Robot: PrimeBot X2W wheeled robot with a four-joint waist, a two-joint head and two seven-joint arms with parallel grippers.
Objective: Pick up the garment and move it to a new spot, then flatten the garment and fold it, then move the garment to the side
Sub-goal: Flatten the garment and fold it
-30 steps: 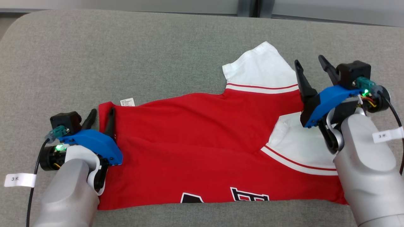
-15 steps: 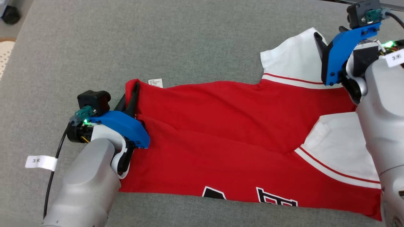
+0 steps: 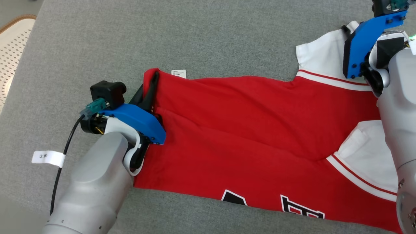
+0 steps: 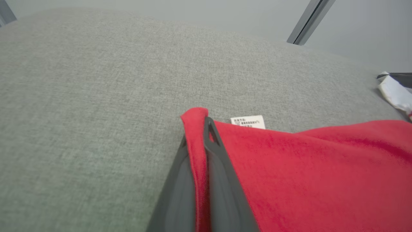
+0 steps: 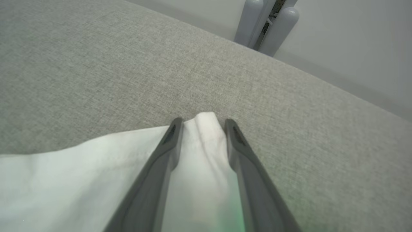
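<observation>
While my left gripper (image 4: 196, 130) pinches the shirt (image 3: 247, 123), I cannot tell if my right gripper (image 5: 201, 124) grips, so pull gently.

The left gripper (image 3: 151, 81) is squeezed tight on the garment (image 3: 253, 130), its arm (image 3: 94, 182) low. The right gripper (image 5: 202, 121) reaches far forward, fingers (image 5: 161, 167) a little apart with the garment between them

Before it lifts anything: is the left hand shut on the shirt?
Shut. The left hand pinches a corner of the red shirt, with the hem squeezed between its fingers.
</observation>
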